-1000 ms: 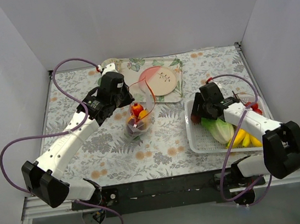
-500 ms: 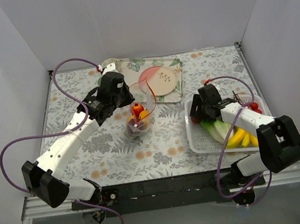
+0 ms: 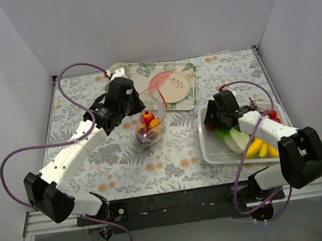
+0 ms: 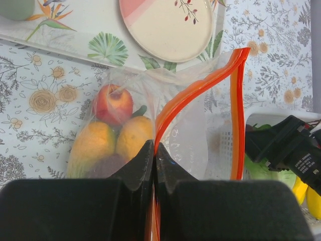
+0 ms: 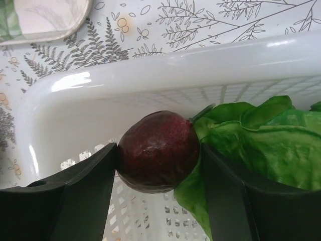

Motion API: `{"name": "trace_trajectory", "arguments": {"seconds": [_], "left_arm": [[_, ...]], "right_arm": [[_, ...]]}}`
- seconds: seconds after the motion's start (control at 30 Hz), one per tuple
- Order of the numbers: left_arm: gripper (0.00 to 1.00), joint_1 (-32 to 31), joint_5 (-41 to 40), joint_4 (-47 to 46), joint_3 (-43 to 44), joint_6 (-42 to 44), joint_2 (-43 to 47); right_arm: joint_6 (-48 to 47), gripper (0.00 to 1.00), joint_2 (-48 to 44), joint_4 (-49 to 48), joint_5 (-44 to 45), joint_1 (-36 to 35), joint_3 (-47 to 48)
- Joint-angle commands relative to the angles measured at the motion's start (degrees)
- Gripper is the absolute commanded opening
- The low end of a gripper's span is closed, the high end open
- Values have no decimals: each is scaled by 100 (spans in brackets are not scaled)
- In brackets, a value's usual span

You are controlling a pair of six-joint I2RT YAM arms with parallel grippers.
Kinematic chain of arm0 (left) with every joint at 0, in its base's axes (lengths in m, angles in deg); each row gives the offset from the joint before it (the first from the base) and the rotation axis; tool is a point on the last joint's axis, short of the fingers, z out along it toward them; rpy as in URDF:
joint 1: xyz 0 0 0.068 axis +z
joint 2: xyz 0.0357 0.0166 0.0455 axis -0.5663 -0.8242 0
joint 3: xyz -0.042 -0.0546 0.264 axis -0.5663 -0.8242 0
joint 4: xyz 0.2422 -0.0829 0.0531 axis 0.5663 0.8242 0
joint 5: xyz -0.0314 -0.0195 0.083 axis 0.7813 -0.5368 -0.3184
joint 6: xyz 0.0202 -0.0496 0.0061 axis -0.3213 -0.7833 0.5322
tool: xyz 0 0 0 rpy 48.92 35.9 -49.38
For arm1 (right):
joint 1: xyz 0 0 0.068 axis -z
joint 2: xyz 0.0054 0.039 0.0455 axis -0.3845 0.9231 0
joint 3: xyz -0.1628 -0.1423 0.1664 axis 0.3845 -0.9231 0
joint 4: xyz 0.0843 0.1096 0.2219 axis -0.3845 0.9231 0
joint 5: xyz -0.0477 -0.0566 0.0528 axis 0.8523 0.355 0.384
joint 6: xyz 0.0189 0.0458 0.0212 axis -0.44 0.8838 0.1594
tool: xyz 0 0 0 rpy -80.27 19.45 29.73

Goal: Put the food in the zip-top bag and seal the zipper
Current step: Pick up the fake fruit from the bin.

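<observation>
Filling is in hand: zipper (image 4: pixel 236 125) pinched by the left gripper (image 4: pixel 153 145), dark-red fruit (image 5: pixel 158 145) clasped by the right gripper (image 5: pixel 158 163), likely to be lifted bagward next.

Zip-top bag (image 4: pixel 193 135) upright near table centre, mouth gaping, zipper (image 4: pixel 200 85) unsealed. Inside: red apple (image 4: pixel 114 104) atop two orange-yellow fruits (image 4: pixel 133 138) (something dark beneath). One dark red fruit (image 5: pixel 158 151) sits outside, at the bag's 3 o'clock.

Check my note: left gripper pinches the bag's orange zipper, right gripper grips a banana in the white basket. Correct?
No. The right wrist view shows the right gripper gripping a dark red fruit, not a banana. Left gripper, zipper and white basket stand.
</observation>
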Motion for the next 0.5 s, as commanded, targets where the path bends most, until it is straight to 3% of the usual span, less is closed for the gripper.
{"name": "trace_trajectory", "arguments": {"seconds": [0.0,0.33,0.4,0.47], "left_arm": [[0,4,62,-155,-55,-21,39],[0,4,158,-216,-125,-74,21],[0,4,158,-216,-134,-74,30],[0,4,158,-208,-134,-65,39]], "right_arm": [[-152,27,-508,259,-48,16,353],[-433,31,-1176,215,-452,7,337],[-460,34,-1238,206,-531,7,284],[-495,46,-1273,127,-636,16,213]]}}
